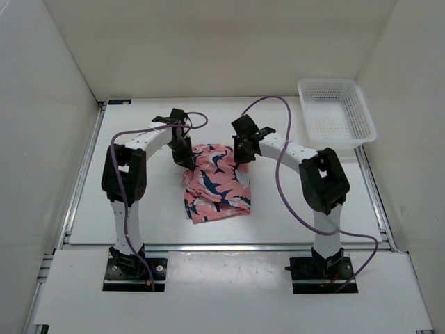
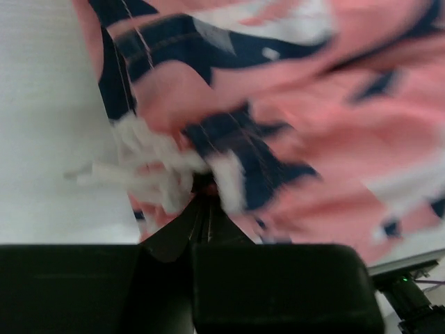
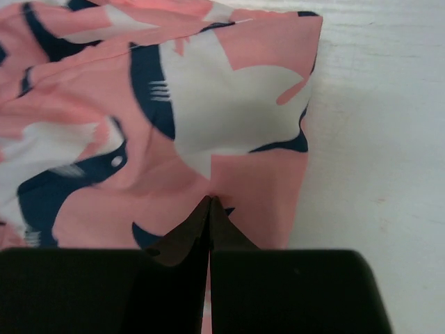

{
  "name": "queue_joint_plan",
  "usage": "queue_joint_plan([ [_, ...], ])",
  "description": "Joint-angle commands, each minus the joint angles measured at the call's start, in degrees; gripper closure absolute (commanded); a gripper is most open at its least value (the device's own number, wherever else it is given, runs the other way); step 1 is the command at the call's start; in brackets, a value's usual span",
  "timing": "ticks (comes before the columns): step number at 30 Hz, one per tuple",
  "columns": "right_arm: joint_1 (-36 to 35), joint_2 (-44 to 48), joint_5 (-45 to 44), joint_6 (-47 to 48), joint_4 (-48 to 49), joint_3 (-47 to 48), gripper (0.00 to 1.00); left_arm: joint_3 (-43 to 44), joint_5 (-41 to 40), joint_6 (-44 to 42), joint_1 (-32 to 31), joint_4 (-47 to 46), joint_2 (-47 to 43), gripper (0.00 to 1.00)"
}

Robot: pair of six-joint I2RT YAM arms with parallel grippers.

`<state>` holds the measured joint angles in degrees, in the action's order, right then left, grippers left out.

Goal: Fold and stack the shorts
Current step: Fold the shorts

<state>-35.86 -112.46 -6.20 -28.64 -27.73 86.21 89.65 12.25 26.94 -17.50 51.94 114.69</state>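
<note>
On table: one shorts [image 1: 215, 182], two jaws pinching; one basket [image 1: 336, 115].

This looks like a robotics lab cell: plain white panels [image 1: 42, 139] box in a white counter [image 1: 163, 223] edged with aluminium rails [image 1: 222, 245].

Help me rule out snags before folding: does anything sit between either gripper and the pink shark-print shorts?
Nothing visible does. The left gripper and right gripper are shut on the salmon-pink shark-print fabric shorts; the white plastic mesh basket stands apart.
</note>
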Motion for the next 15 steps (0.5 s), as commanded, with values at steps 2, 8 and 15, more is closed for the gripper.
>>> queue_joint_plan([
  [2,0.52,-5.03,-1.44,-3.96,-0.49,4.75,0.99,3.6,-0.9,-1.53,0.01,-0.44,3.85,0.9],
  [8,1.67,-10.85,-5.31,-6.42,-3.04,9.23,0.98,10.63,-2.06,-2.07,0.53,1.75,10.46,0.9],
  [15,1.67,3.88,-13.04,-1.95,-5.67,11.07,0.15,19.68,-7.06,-4.26,0.53,9.3,5.74,0.86],
])
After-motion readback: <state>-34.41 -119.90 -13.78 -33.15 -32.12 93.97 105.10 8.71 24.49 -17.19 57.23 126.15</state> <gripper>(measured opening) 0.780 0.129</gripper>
